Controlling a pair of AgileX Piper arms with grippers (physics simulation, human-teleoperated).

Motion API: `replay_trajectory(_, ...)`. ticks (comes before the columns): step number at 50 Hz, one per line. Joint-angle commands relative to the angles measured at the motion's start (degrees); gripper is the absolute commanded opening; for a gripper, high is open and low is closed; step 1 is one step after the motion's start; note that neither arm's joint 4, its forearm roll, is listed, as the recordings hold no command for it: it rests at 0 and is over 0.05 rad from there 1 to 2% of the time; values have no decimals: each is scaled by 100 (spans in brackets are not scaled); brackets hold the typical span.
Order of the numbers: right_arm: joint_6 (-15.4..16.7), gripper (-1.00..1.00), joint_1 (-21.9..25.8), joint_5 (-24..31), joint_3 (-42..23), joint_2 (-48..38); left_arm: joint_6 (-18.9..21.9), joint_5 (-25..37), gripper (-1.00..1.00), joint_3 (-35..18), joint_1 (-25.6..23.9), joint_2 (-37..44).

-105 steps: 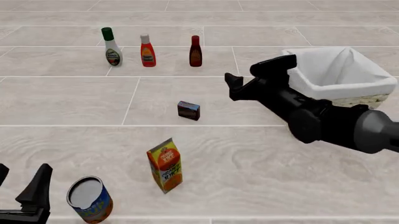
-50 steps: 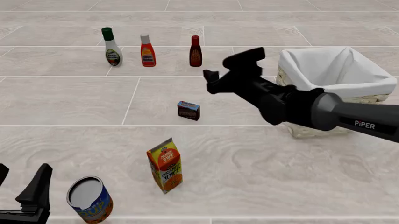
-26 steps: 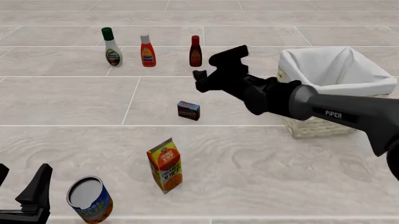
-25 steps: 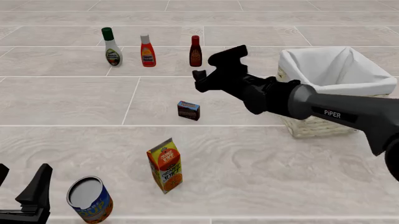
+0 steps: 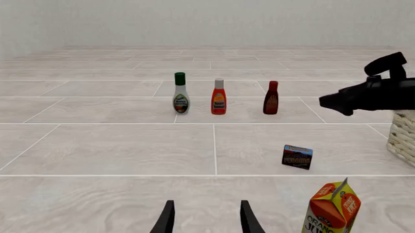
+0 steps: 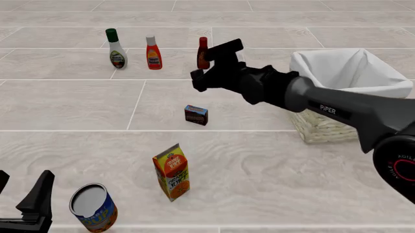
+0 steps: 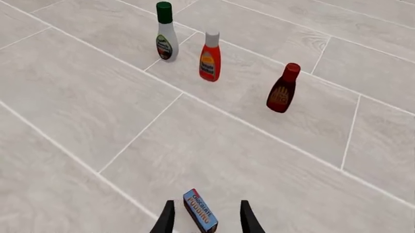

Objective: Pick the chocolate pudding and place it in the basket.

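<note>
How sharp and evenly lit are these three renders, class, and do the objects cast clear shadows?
Front view: flat, even light, no glare; the orange juice carton casts only a faint soft shadow. Left wrist view: sharp throughout, the chocolate pudding label is blocky but crisp-edged. Right wrist view: no blur; the dark red-brown bottle shows barely any shadow.

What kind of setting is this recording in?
Most likely a simulated grocery-sorting floor, not a real room: the pale tiled surface is flatly rendered. Packaged foods stand scattered on it, such as the orange juice carton and the chocolate pudding, beside a cloth-lined basket.
</note>
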State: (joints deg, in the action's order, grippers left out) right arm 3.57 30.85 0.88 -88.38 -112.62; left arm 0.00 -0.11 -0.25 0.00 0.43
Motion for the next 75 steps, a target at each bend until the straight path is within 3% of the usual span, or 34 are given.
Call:
replay_trajectory(1, 178, 100, 22, 580, -545, -166, 0, 0, 100, 0, 0, 0)
replay_trajectory(12, 187, 100, 65, 1261, -1157, -358, 0, 0, 100, 0, 0, 0)
replay_trajectory(29, -189, 100, 145, 2508, -2509, -959, 0, 0, 100, 0, 0, 0)
replay_trajectory(58, -144, 100, 52, 3367, -3600, -1629, 0, 0, 100, 0, 0, 0)
replay_trajectory(75, -185, 100, 10, 3441, -3832, -1973, 0, 0, 100, 0, 0, 0)
